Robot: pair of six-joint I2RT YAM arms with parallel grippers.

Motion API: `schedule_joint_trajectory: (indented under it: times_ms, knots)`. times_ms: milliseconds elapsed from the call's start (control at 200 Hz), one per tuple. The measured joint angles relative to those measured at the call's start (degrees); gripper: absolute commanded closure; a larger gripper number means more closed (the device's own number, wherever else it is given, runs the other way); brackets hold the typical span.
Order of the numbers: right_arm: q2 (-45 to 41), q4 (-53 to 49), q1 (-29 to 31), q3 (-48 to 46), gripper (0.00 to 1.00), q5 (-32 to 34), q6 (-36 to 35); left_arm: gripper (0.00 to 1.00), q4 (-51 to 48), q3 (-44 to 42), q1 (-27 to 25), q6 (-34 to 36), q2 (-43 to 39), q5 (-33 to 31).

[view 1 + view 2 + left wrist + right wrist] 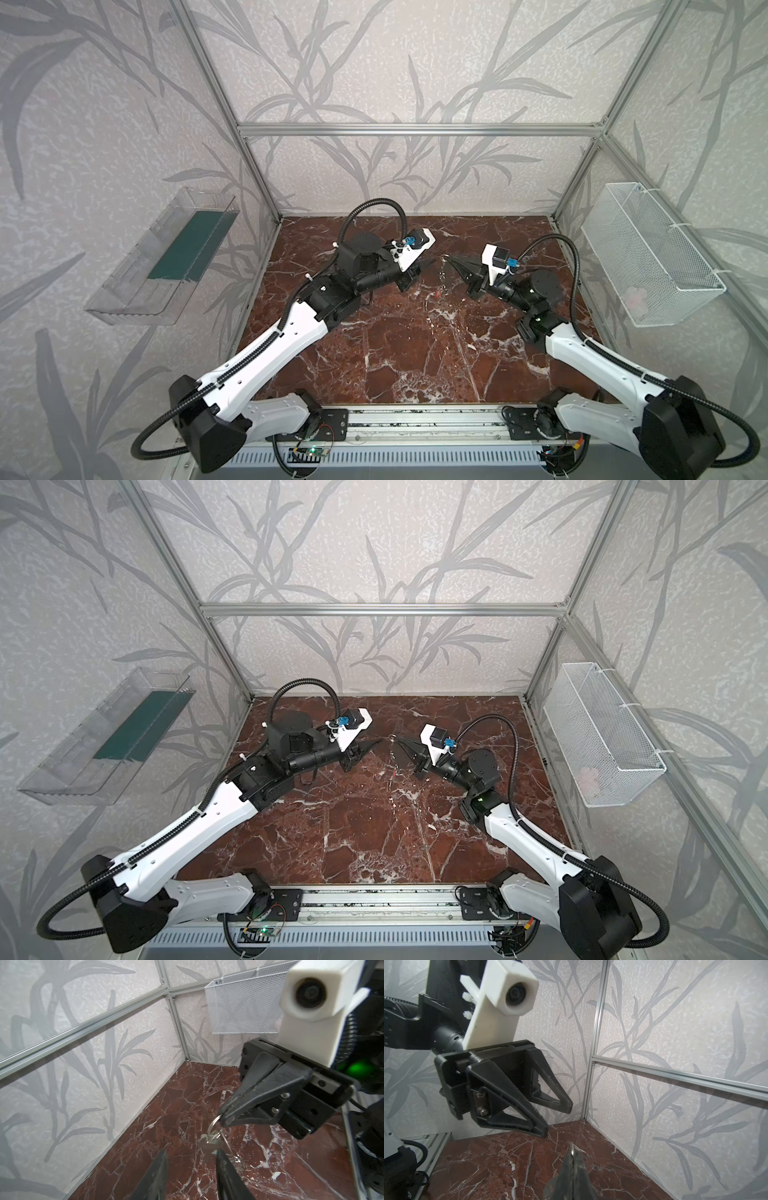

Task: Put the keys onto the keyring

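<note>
- Dark red, white-veined marble tabletop (415,353): a tiny red-orange speck (437,294) lies on it, nearer than the two gripper tips and too small to identify.
- Black two-fingered left gripper (192,1151): its fingers stand partly apart and have hold of nothing.
- Small silver metal key (207,1144): it dangles just beyond those fingertips, closer to one. I cannot tell whether it touches.
- Thin round silver wire keyring (214,1124): the key hangs from it, above the marble.
- Black two-fingered right gripper (224,1121): it is closed, its tips pinching the keyring's upper edge.
- White wire-mesh basket (648,253): it hangs on the side wall beyond.
</note>
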Motion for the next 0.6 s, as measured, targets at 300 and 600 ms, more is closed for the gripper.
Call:
schedule_joint_trajectory:
  times_ms: [300, 600]
  knots:
    - [0.1, 1.0, 0.0, 0.0, 1.00, -5.2, 0.0, 0.67, -4.0, 1.4, 0.4, 0.7, 2.7, 8.3]
    - [0.4, 1.2, -0.1, 0.0, 1.00, -7.8, 0.7, 0.92, -5.3, 1.9, 0.4, 2.7, 2.9, 9.8]
